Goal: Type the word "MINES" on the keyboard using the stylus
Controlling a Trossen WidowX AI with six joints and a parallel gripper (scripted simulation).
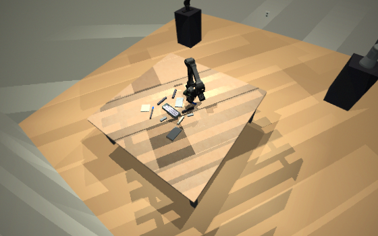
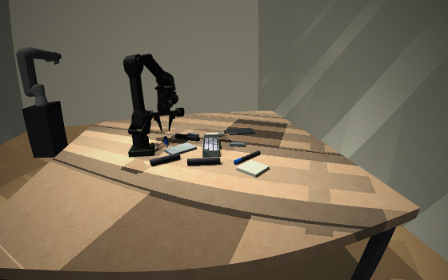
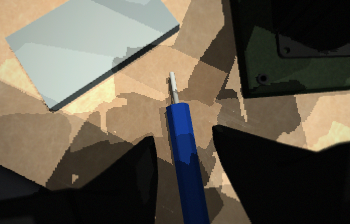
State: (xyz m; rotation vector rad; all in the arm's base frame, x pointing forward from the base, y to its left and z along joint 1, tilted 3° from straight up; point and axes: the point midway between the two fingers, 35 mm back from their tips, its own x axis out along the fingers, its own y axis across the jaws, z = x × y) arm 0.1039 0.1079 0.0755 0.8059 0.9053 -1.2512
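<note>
The stylus (image 3: 183, 155) (image 2: 166, 141) is a blue hexagonal rod with a thin pale tip. It lies on the desk beside the arm's base; in the wrist view its tip points up the frame and its rear end runs out of the bottom edge. My gripper (image 3: 183, 139) (image 2: 166, 131) points down above the stylus, open and empty, with one fingertip on each side of the rod in the wrist view. The keyboard (image 1: 171, 110) (image 2: 211, 145) is small, with pale keys in a dark frame. Its letters are too small to read.
A pale notebook (image 1: 179, 102) (image 2: 181, 149) (image 3: 91, 50) lies between stylus and keyboard. Dark cylinders (image 2: 165, 159) (image 2: 203, 162), a blue-tipped pen (image 2: 248, 157), a cream pad (image 2: 253, 168) and a dark flat block (image 1: 174, 133) lie around the keyboard. The arm's green base plate (image 3: 296, 80) is close to the stylus.
</note>
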